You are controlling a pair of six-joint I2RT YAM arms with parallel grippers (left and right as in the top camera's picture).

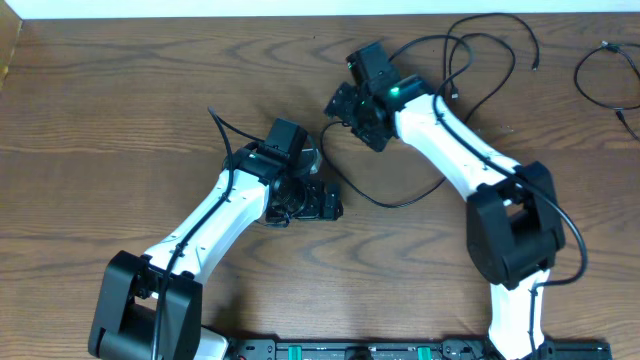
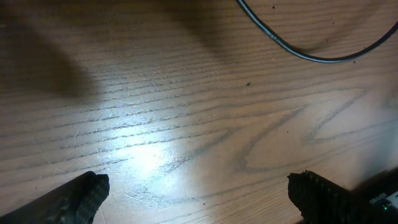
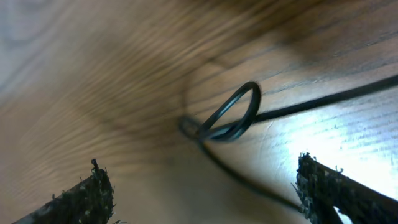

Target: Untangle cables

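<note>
A long black cable (image 1: 385,203) curves across the table middle between both arms and joins looped black cable (image 1: 478,30) at the back right. My left gripper (image 1: 318,200) is open and empty just above the wood; in the left wrist view (image 2: 199,196) a bend of the cable (image 2: 311,57) lies well ahead of the fingers. My right gripper (image 1: 345,105) is open, low over the cable's end. In the right wrist view (image 3: 205,193) a small black loop (image 3: 239,112) lies ahead of the fingers, and a strand runs back between them.
Another black cable (image 1: 590,85) lies coiled at the far right edge, with a small pale piece (image 1: 622,115) beside it. The table's back edge meets a white wall. A thin black wire (image 1: 225,130) sticks out by the left arm.
</note>
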